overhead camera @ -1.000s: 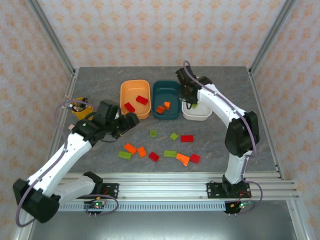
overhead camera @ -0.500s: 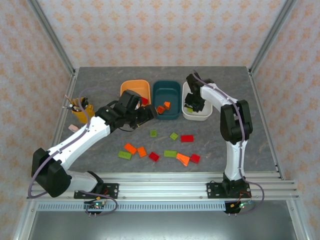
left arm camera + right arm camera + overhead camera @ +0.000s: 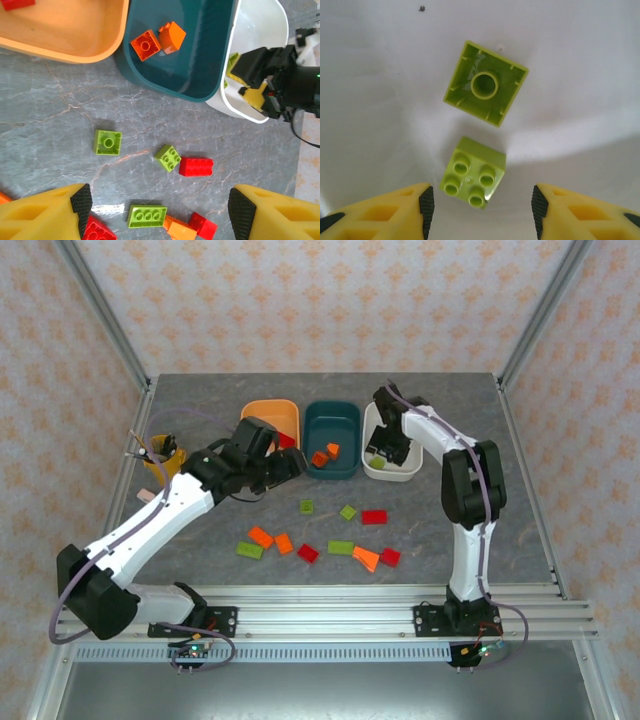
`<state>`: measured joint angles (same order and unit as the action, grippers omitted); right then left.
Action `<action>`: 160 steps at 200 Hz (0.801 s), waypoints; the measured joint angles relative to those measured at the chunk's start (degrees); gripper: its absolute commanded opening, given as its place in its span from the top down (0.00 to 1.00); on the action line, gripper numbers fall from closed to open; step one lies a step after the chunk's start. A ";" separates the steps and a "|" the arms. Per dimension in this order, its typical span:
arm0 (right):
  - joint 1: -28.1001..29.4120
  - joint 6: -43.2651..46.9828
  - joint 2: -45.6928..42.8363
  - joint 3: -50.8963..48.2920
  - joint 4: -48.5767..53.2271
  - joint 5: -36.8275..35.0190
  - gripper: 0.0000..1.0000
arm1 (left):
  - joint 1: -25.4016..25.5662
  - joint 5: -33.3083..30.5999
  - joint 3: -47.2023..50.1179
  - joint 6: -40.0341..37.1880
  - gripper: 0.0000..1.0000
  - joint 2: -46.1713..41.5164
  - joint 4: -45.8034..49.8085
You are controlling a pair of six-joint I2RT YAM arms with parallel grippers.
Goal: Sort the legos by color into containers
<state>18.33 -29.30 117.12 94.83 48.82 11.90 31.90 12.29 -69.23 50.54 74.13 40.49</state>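
Two yellow-green bricks [image 3: 473,171] lie in the white tub [image 3: 580,60], close together but not touching, one studs up and the other flipped with its hollow underside showing. The right claw [image 3: 480,205] hangs straight above them, low between the tub's walls. It is released, its jaws spread wider than either brick, and it grips and touches nothing. The white tub is the right end of a tight row of three toward the far edge of the table [image 3: 520,510], about mid-width. Beside it the dark teal tub [image 3: 333,408] holds two orange bricks [image 3: 145,46], and the light orange tub [image 3: 262,408] at the left end holds two red bricks [image 3: 287,440]. About ten loose bricks [image 3: 374,516], red, orange and yellow-green, lie scattered in the middle of the table between the row and the near edge, several of them touching near the front. The left claw [image 3: 160,207] hovers above the strip between the tubs and this scatter. Its jaws are wide apart and empty, clear of the bricks below, and its arm reaches across the near end of the light orange tub. Bare grey surface runs from the scatter to the right edge and along the far edge behind the tubs. A yellow cup of pens [image 3: 160,455] stands near the left edge.
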 measured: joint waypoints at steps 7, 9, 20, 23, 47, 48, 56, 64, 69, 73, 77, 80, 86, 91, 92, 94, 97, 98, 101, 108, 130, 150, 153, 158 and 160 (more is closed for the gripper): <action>0.07 0.24 -1.36 0.00 0.37 -0.52 0.45 | 0.00 -0.68 -0.31 -0.22 0.25 -0.57 1.14; 0.11 0.26 -1.86 0.00 0.50 -0.59 0.45 | 0.00 -0.79 -0.35 -0.33 0.25 -0.66 1.33; 0.31 0.90 -5.25 0.00 0.79 -1.64 0.45 | 0.00 -1.62 -0.79 -0.92 0.25 -1.53 3.15; 0.37 0.98 -6.19 0.00 0.90 -1.86 0.45 | 0.00 -1.86 -0.90 -1.05 0.26 -1.70 3.61; 2.29 2.58 -17.11 -0.48 0.37 -3.85 0.43 | 0.00 -3.26 -1.14 -1.86 0.26 -2.99 6.75; 2.36 2.64 -17.44 -0.55 0.33 -3.85 0.43 | 0.00 -3.37 -1.14 -1.92 0.26 -3.06 6.97; 3.52 3.30 -21.75 -1.57 -0.37 -4.02 0.43 | 0.00 -3.74 -1.14 -2.29 0.26 -3.34 7.85; 4.79 3.76 -25.94 -3.02 -1.05 -3.93 0.42 | 0.00 -3.93 -1.09 -2.54 0.26 -3.72 8.63; 5.64 4.11 -28.48 -4.22 -1.57 -3.96 0.42 | 0.00 -4.09 -0.96 -2.64 0.26 -3.98 8.92; 6.27 4.17 -30.40 -5.11 -1.81 -3.76 0.41 | 0.00 -4.20 -0.83 -2.67 0.26 -4.22 9.09; 7.02 4.48 -32.41 -6.29 -2.19 -3.43 0.41 | 0.00 -4.24 -0.63 -2.69 0.26 -4.48 9.35; 7.50 4.59 -33.77 -7.15 -2.47 -3.28 0.41 | 0.00 -4.26 -0.50 -2.69 0.26 -4.70 9.51; 8.52 4.76 -36.54 -9.16 -2.86 -2.86 0.41 | 0.00 -4.31 -0.09 -2.69 0.26 -5.14 9.77; 9.20 4.94 -38.53 -10.73 -2.99 -2.56 0.40 | 0.00 -4.35 0.35 -2.67 0.26 -5.51 9.92; 9.31 4.90 -38.84 -10.99 -3.04 -2.51 0.40 | 0.00 -4.37 0.42 -2.67 0.26 -5.55 9.92; 9.64 4.98 -39.54 -11.72 -3.23 -2.47 0.40 | 0.00 -4.42 0.59 -2.69 0.26 -5.73 9.99; 10.01 4.98 -40.50 -12.61 -3.26 -2.38 0.40 | 0.00 -4.44 0.90 -2.67 0.26 -5.92 10.01; 10.12 4.96 -40.79 -12.87 -3.26 -2.34 0.40 | 0.00 -4.44 0.96 -2.64 0.26 -5.97 10.03; 10.56 4.98 -41.66 -13.81 -3.34 -2.25 0.40 | 0.00 -4.46 1.29 -2.64 0.26 -6.19 10.03; 11.65 4.98 -43.71 -16.22 -3.45 -1.95 0.40 | 0.00 -4.48 2.14 -2.64 0.27 -6.67 10.19; 15.52 4.98 -47.52 -22.27 -3.39 -1.49 0.40 | 0.00 -4.96 4.61 -2.60 0.27 -8.04 11.34; 20.46 4.94 -48.33 -25.97 -3.52 -1.16 0.40 | 0.00 -5.73 6.75 -2.36 0.28 -9.73 12.79; 21.31 4.94 -48.28 -26.34 -3.58 -1.11 0.40 | 0.00 -5.86 7.10 -2.10 0.29 -10.03 13.05; 22.64 4.92 -48.22 -26.99 -3.85 -1.14 0.40 | 0.00 -6.10 7.69 -1.84 0.29 -10.49 13.46; 23.30 4.92 -48.17 -27.23 -3.93 -1.07 0.40 | 0.00 -6.23 7.98 -1.49 0.29 -10.71 13.62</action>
<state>41.63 -24.38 68.95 67.59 44.88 10.83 31.90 6.07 -61.25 49.06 63.42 54.11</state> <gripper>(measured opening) 0.599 0.717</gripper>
